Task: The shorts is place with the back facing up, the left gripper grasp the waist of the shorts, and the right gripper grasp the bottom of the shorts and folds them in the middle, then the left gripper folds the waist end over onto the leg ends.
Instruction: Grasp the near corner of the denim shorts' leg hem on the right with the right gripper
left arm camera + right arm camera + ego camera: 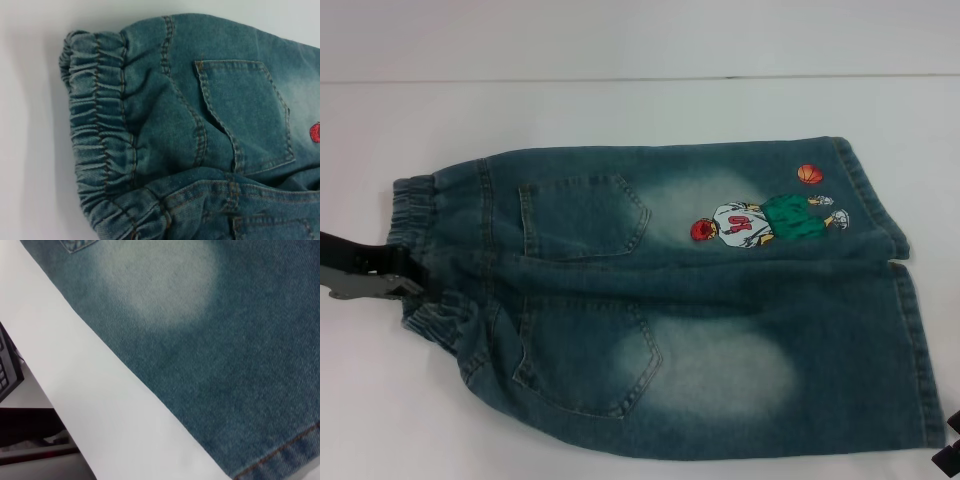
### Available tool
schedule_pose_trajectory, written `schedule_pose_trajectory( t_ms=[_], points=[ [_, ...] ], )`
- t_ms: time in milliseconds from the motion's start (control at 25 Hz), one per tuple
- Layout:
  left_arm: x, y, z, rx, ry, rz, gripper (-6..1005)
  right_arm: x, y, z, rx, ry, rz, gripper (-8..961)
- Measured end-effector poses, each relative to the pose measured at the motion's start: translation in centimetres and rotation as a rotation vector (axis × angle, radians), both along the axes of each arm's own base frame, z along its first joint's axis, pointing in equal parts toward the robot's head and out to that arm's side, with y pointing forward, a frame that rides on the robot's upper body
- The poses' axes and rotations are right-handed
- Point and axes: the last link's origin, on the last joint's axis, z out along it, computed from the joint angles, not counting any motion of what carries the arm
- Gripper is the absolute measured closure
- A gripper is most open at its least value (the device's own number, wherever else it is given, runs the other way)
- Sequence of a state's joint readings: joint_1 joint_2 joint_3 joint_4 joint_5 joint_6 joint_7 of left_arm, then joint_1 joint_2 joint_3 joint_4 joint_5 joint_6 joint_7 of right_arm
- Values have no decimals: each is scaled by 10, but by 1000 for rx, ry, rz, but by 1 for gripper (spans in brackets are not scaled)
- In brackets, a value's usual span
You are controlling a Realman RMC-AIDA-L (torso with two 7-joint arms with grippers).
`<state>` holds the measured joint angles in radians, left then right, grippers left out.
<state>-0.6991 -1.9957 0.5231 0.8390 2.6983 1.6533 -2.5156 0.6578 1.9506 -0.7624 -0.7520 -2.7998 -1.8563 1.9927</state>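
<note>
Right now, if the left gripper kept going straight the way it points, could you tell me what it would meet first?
Most likely the waist of the shorts: the left gripper points right at the gathered band, apparently touching it already.

The shorts fill most of the right wrist view: blue-green denim with a pale worn patch, lying flat on a white table. A stitched hem shows at one corner, and the tip of a pocket at the opposite edge.
</note>
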Motion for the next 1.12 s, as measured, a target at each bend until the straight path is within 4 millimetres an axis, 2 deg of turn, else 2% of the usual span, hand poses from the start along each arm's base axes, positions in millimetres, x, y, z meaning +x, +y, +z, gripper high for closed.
schedule_pose_trajectory(
  t_ms=[640,920,1120],
  points=[
    [2,1,-3,-8,-6,-3,950,-14,6,-10,-23,32,32,165],
    [2,2,-4,-5,-6,-3,950,-11,3,3,-42,14,11,162],
    [3,3,-4,-3,-5,-6,950,-7,0,4,-59,-19,-2,162]
  ],
)
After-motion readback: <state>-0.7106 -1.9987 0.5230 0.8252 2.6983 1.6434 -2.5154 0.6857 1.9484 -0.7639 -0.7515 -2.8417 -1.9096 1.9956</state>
